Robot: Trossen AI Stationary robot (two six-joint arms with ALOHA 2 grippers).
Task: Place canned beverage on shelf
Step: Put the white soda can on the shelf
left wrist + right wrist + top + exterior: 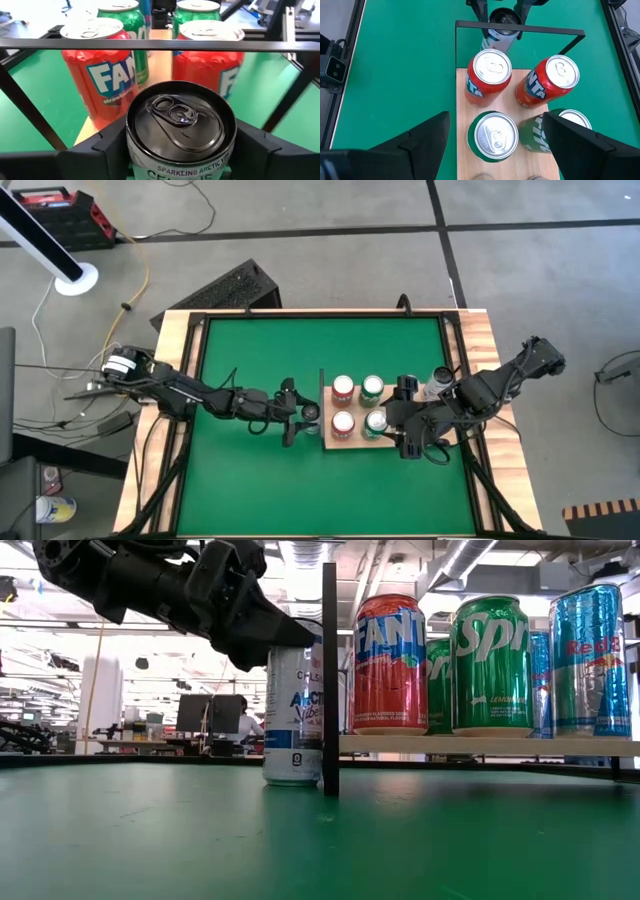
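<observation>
Left gripper clamped on a white Celsius can (upright on the green table), just short of the shelf. Beyond, on the board: two red Fanta cans, then two green Sprite cans. Farthest, right gripper spread wide, empty.

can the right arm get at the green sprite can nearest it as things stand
Probably yes: the right claw hangs open above the shelf, nothing between it and that Sprite can. The left claw holds its white can off the far edge.
</observation>
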